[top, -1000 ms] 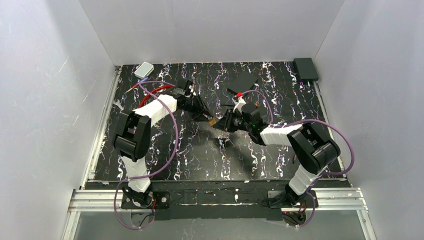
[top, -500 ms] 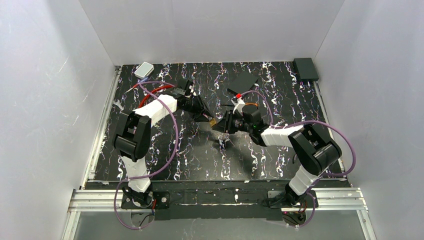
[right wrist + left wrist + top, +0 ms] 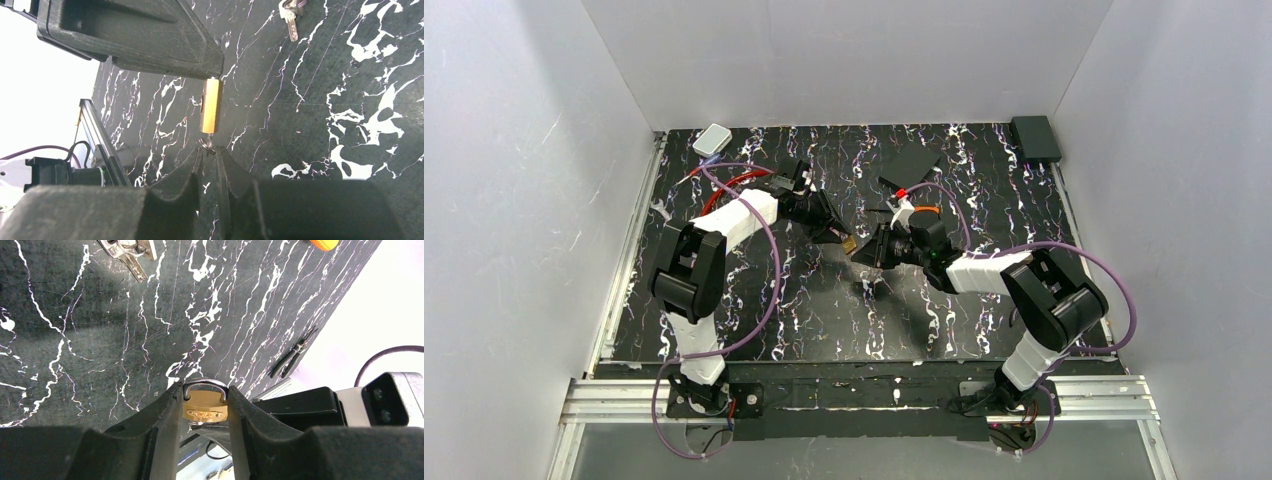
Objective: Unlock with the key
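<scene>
My left gripper [image 3: 840, 236] is shut on the small brass padlock [image 3: 205, 407] and holds it above the table, one finger on each side, shackle pointing away from the camera. The padlock also shows edge-on in the right wrist view [image 3: 210, 106]. The tiny silvery key [image 3: 207, 145] with its small ring sits at the padlock's bottom end, its blade hidden. My right gripper [image 3: 212, 153] is closing on the key, directly below the padlock. In the top view the two grippers meet at mid-table, the right gripper [image 3: 864, 251] facing the padlock [image 3: 849, 243].
A loose bunch of keys [image 3: 127, 250] lies on the black marbled table [image 3: 824, 310] below the grippers, also in the right wrist view [image 3: 289, 11]. A red cable lock [image 3: 724, 185], white box [image 3: 712, 139], black square [image 3: 911, 163] and black box [image 3: 1035, 137] are at the back.
The right wrist has shifted very slightly toward the back of the table. The left gripper and the padlock have stayed in place.
</scene>
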Available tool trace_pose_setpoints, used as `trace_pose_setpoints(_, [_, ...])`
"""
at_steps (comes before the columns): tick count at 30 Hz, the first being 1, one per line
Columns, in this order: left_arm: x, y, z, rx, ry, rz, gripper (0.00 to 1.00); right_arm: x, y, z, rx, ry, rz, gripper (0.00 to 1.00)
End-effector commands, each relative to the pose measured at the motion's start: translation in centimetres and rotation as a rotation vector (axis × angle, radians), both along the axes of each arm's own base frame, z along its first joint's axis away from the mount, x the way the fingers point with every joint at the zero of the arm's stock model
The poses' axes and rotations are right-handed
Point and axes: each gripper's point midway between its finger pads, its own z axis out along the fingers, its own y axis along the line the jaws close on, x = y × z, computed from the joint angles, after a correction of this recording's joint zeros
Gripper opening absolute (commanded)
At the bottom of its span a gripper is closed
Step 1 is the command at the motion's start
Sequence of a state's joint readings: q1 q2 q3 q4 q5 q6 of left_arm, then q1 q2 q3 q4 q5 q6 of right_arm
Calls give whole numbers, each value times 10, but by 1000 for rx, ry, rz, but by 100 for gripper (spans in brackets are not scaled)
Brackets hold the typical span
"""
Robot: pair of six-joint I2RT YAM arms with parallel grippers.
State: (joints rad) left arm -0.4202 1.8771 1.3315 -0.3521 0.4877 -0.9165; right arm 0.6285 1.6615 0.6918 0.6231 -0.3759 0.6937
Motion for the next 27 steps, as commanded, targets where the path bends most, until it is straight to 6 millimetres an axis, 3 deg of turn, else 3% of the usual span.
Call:
trace_pose_setpoints(1, [-4,0,14,-33,-8,-15,0,15,5,17,21,-62,-9,22])
trace_pose_setpoints(10, [-3,-1,17,-38,-19,-20,0,27,12,25,19,-89,-9,1])
trace_pose_setpoints(20, [-2,-3,26,-52,-48,-31,0,32,17,29,38,-98,-7,1])
trace_pose_setpoints(27, [0,-6,35,-82,-84,-33,0,31,19,39,150,-62,-25,1])
